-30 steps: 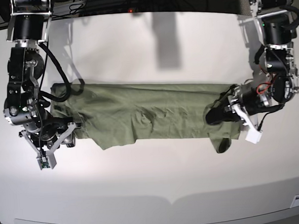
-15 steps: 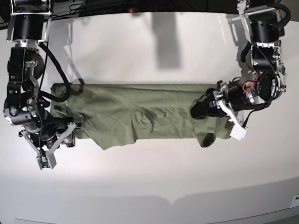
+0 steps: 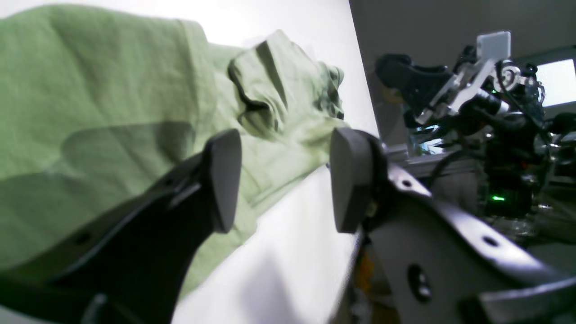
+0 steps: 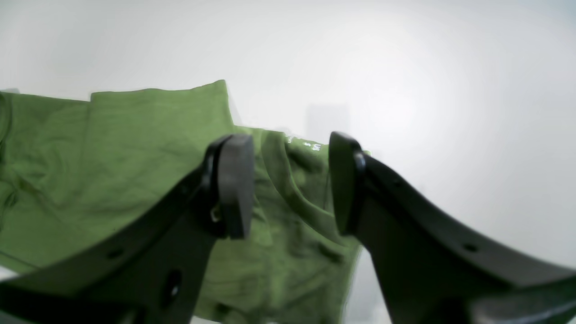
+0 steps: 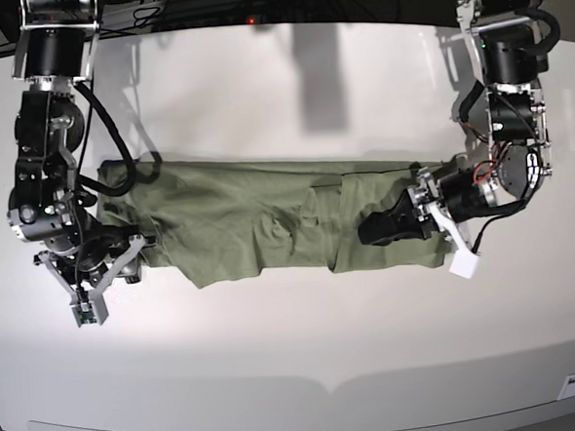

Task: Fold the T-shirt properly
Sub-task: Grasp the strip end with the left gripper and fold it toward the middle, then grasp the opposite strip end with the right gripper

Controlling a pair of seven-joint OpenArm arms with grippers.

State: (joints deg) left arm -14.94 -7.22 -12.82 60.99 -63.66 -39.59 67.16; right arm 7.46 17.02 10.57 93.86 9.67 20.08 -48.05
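Note:
The sage-green T-shirt lies as a long wrinkled band across the white table. Its right end is folded over into a flap lying on the band. My left gripper is low over that flap; in the left wrist view its jaws are apart with nothing between them, with the shirt behind. My right gripper sits at the shirt's left end. In the right wrist view it is open over the fabric, near the small white print.
The table's curved far edge borders dark equipment at the back. The other arm shows beyond the table edge in the left wrist view. Bare white table lies in front of and behind the shirt.
My left gripper has moved left, bringing the shirt's right end over onto the band as a folded flap. The right arm has not moved.

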